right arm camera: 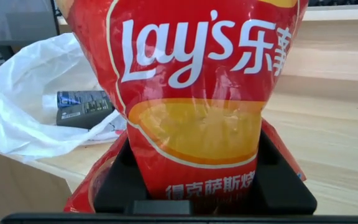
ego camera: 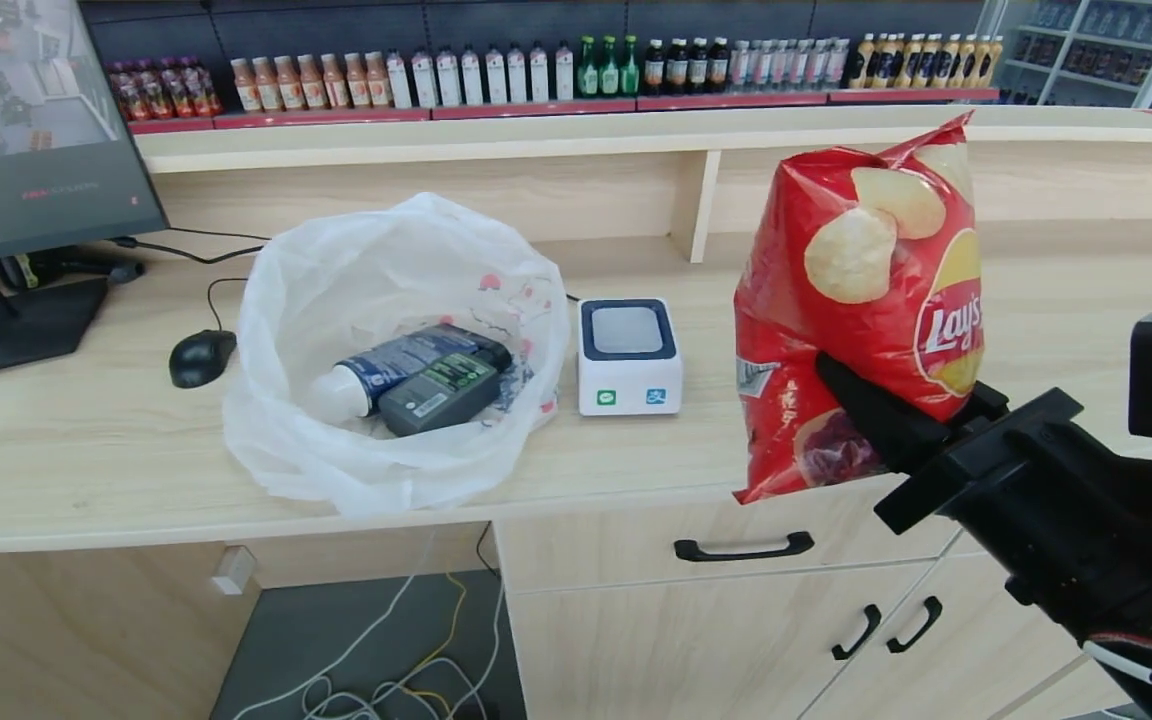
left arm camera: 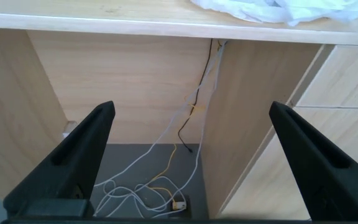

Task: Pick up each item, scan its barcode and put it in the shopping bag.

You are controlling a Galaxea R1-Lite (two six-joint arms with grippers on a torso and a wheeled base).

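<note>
A red chip bag [ego camera: 861, 300] hangs upright in the air over the counter's front edge, to the right of the white barcode scanner [ego camera: 628, 355]. My right gripper [ego camera: 881, 415] is shut on its lower part; the bag [right arm camera: 197, 106] is pinched between the black fingers [right arm camera: 120, 174]. The white shopping bag [ego camera: 391, 350] stands open on the counter left of the scanner, with a blue-labelled bottle [ego camera: 401, 365] and a dark grey item [ego camera: 436, 392] inside. My left gripper [left arm camera: 191, 162] is open and empty, low in front of the counter's open bay, below the shopping bag [left arm camera: 278, 9].
A black mouse [ego camera: 202, 357] and a monitor [ego camera: 31, 130] sit on the counter's left. A raised shelf ledge [ego camera: 636, 140] runs behind, with bottles [ego camera: 556, 70] on shelves beyond. Drawers with black handles [ego camera: 744, 548] are below the counter; cables [left arm camera: 166, 180] lie on the floor.
</note>
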